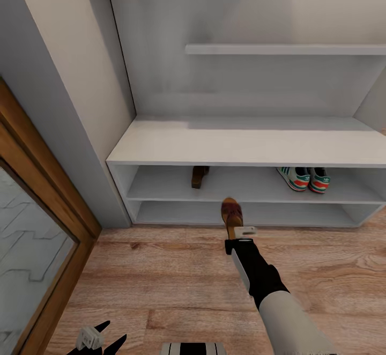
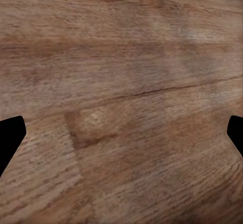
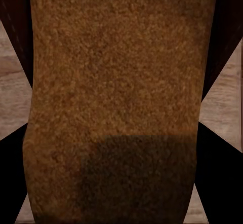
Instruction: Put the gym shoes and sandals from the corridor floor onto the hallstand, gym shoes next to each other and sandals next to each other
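The robot's right gripper point(image 1: 239, 231) was clamped on the heel end of a dark brown leather slip-on sandal point(image 1: 232, 215), carried just in front of the pale grey-white hallstand point(image 1: 241, 146) and, it appeared, clear of the light brown wood-plank corridor floor point(image 1: 161, 280). The sandal's long axis ran almost straight away from the gripper toward the rack, its toe pointing at the front edge between the two open shelves. Seen along the right arm's fingers, its tan, suede-like footbed point(image 3: 116, 97) lay between the dark fingers.

Its partner, a second dark brown sandal point(image 1: 200, 176), sat on the upper open shelf, a little to the left of and beyond the carried one. That offset is the relation the next move looks to depend on: forward, up slightly and leftward to land beside its mate. The right arm was the nearer by far.

Two white gym shoes with green stripes and red-orange patches point(image 1: 303, 178) stood side by side at the right end of the same shelf.

The left gripper point(image 1: 99, 339) hung low near the robot's base, its fingers point(image 2: 10, 135) spread apart over bare planks, holding nothing.
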